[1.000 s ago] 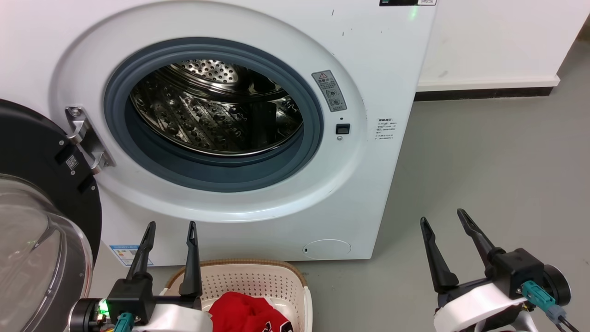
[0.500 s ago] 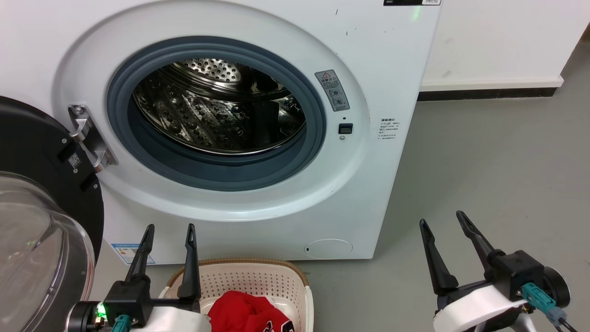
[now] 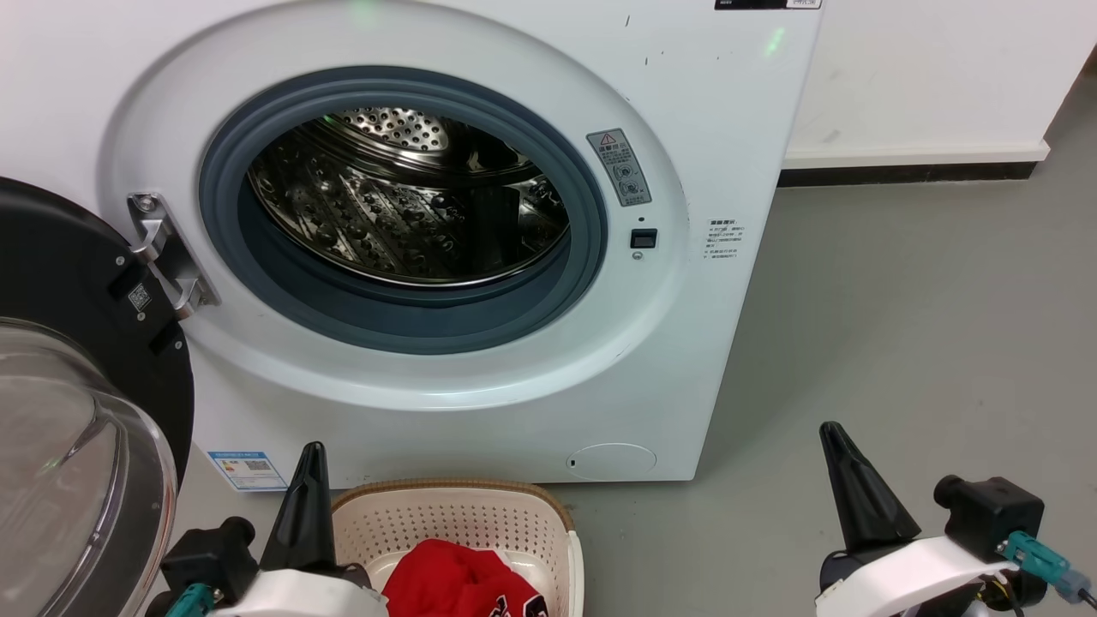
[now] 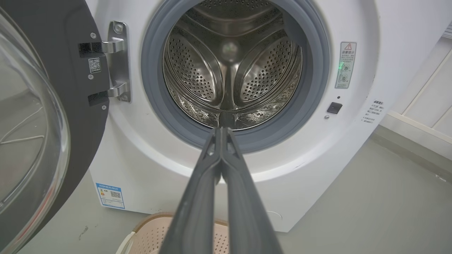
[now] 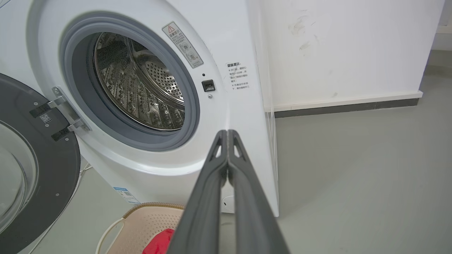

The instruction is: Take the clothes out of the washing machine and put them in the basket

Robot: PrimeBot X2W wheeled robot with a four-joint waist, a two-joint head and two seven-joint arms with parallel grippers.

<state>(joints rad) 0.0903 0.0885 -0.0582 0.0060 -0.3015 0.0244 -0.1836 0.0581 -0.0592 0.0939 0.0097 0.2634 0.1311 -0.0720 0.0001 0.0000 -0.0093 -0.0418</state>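
Found the left claw (image 3: 312,458) nearest, low at the left of the head view, its two long dark fingers pressed flat together in the left wrist view, gripping nothing. Found the right claw (image 3: 833,437) low at the right, over the grey floor (image 3: 900,326), likewise closed tip to tip and empty. Just beside the left claw, noted the small cream perforated plastic basket (image 3: 467,518) with a brown rim, standing on the floor close before the machine, with the bright red fabric clothes (image 3: 441,578) bunched inside. Beyond, saw the large white front-loading washing machine (image 3: 686,360), with its black-ringed clear glass door (image 3: 77,446) swung open to the left and the shiny perforated steel drum (image 3: 403,206) exposed behind the grey rubber rim.
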